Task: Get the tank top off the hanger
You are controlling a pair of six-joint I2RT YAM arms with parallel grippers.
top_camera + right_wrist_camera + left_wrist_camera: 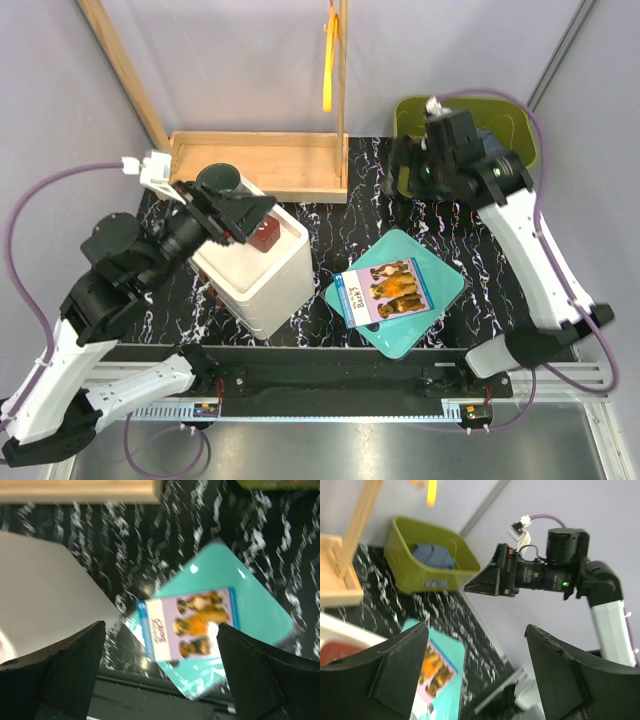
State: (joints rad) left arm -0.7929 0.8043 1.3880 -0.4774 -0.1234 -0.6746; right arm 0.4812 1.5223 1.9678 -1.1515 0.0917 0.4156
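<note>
Surroundings: a wooden rack (262, 165) stands at the far side of the black marbled table (340, 220). A white box (270, 280) sits at the left and a teal tray (440, 270) with a picture book (385, 292) at the middle. A green bin (415, 575) is at the far right.
In the way: the right arm's wrist covers much of the bin from above.
Left arm: bent in over the white box, wrist turned towards the bin.
Left tool (475, 635): fingers well apart, holding nothing.
Right arm: stretched to the far right.
Right tool (160, 630): jaws wide, empty, above the table by the bin.
Tank top (434, 555): crumpled inside the bin, no clear long axis.
Hanger (328, 70): bare, hanging on the rack, seen edge-on as a thin strip.
</note>
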